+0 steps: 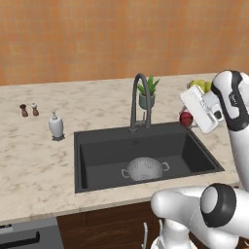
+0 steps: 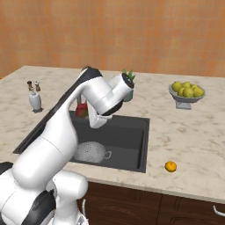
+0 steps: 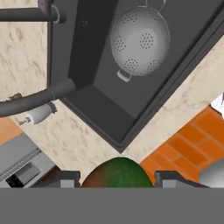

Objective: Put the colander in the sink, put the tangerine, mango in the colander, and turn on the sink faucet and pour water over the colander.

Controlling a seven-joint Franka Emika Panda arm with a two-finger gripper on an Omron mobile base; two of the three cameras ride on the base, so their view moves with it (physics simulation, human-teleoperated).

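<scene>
Mango (image 3: 116, 172) sits between the gripper (image 3: 117, 178) tips, jaws partly open and closed onto it, so it's held. From the base views the hand is raised high over the sink, red fruit just visible at it.

Colander (image 1: 145, 168) is already in the sink (image 1: 97, 160), upright, near the front middle of the basin, empty as far as I can tell. Step one done.

Left to do: mango into colander, tangerine (image 2: 171, 166) too, which lies on the counter right of the sink near the front edge, well apart from the hand. Then faucet (image 1: 139, 99) on; no water visible.

Nearby: potted plant (image 1: 147, 92) just behind the faucet, fruit dish (image 2: 187, 93) at the back right, soap dispenser (image 1: 56, 125) and shakers (image 1: 29, 110) on the left. The faucet arch is the main thing to clear on the way down.
</scene>
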